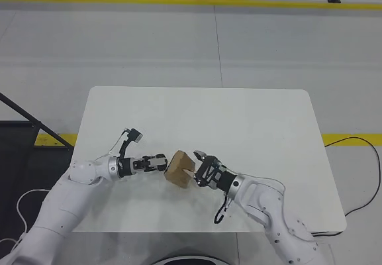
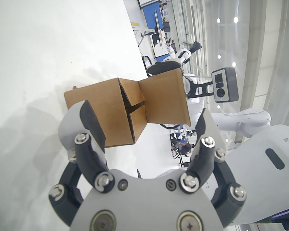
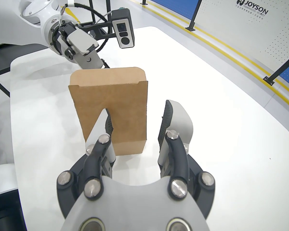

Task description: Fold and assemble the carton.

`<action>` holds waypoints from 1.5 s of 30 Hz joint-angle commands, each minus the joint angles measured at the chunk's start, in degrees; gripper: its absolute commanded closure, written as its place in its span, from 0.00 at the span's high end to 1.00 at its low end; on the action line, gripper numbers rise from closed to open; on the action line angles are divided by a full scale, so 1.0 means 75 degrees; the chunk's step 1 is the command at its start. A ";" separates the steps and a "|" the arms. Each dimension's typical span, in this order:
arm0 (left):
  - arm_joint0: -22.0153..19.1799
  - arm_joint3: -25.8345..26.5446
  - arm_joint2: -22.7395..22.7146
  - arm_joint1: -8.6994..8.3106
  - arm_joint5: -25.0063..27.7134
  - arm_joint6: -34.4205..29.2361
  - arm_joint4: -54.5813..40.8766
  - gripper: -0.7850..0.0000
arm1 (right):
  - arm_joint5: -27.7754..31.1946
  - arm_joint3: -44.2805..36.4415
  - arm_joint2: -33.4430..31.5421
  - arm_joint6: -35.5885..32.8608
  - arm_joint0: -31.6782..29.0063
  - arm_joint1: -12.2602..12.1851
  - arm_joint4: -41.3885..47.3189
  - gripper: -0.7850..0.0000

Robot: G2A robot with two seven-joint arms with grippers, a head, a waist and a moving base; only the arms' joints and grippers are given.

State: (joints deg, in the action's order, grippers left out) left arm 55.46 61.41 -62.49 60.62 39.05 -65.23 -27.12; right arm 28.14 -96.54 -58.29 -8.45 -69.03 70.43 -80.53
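The carton (image 1: 179, 169) is small and made of plain brown cardboard, only partly folded. In the left wrist view its body is squared up, with a dark slit where two end panels meet and one broad flap standing out from the side. In the right wrist view it presents a flat upright panel topped by a tuck flap with rounded corners and small notches at the shoulders. It stands on the white surface (image 1: 243, 119), toward the front edge and about midway across, directly between the two arms. The left end effector (image 1: 161, 162) is just beside the carton on one side, its fingers spread wide. One dark pad (image 2: 91, 121) overlaps the near corner of the body, while the other finger stands apart from the open flap; I cannot tell whether the pad touches the cardboard. The right end effector (image 1: 196, 165) is just beside the carton on the opposite side and also spread. One finger (image 3: 103, 126) lies in front of the upright panel and the other is clear of its edge, so the panel's edge falls in the gap, unpinched.
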 commanded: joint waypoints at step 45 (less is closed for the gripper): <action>-0.0138 -0.0087 0.0322 0.0157 0.0163 0.0163 0.0009 1.00 | -0.5081 -0.0228 0.1466 0.0716 -0.1923 0.0483 -0.1997 0.92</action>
State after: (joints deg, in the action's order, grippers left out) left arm 54.45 60.69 -60.14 61.77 40.30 -63.98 -27.13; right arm -9.06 -98.34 -47.39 -3.10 -83.53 73.91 -95.61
